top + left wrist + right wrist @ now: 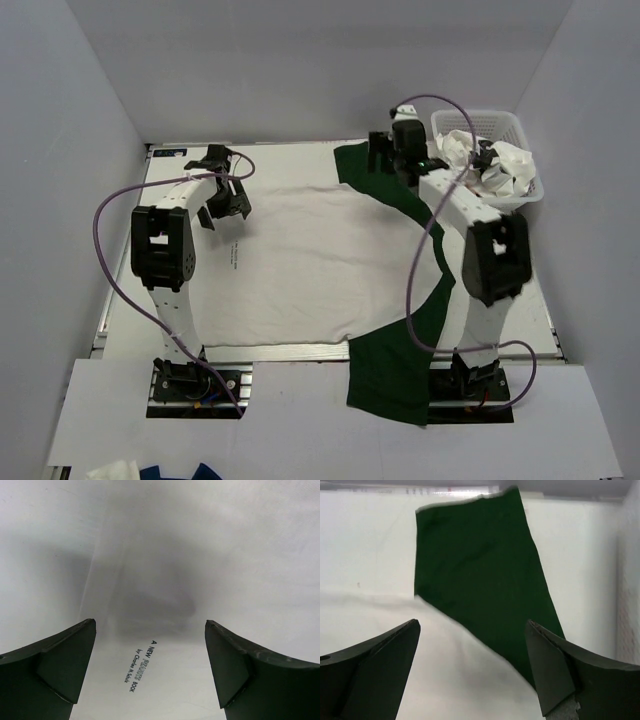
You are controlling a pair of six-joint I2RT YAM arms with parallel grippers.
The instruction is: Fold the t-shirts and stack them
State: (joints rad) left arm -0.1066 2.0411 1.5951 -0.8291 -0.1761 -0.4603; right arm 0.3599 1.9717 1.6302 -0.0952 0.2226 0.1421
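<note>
While both arms reach out — left gripper (150,622) wide open, empty, over white t-shirt (175,580) | right gripper (472,622) open, empty, over green sleeve

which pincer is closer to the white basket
Right. The right pincer hovers over the dark green sleeve, just left of the basket; the left pincer is far off on the opposite side, over the white t-shirt.
</note>
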